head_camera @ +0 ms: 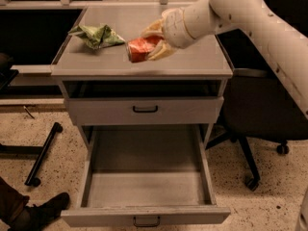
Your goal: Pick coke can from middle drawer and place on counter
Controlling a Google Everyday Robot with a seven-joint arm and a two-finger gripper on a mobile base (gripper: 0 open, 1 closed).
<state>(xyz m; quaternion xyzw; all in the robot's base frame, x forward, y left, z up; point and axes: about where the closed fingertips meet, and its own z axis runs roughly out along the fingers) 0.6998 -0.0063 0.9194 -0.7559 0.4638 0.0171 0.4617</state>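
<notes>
The right end of the coke can (139, 50) is hidden between the pale jaws of the gripper (150, 41), and the can hangs above the tabletop (192, 64). The white arm (250, 13) is cut off at the top and right edges. The handle of the middle drawer (144, 216) is just above the bottom edge, and a dark shoe (45, 210) is cut off at the lower left.

There is one can, one crumpled green wrapper (96, 35), one arm with one gripper, and two drawers: the middle drawer pulled out, and a shut drawer (106, 112) above it. A dark chair (262, 114) stands to the right.

The can lies on its side over the front middle of the tabletop, just right of the wrapper. Its long axis runs roughly left to right, with the silvery end pointing left. The jaws are clenched around it from behind and in front.
</notes>
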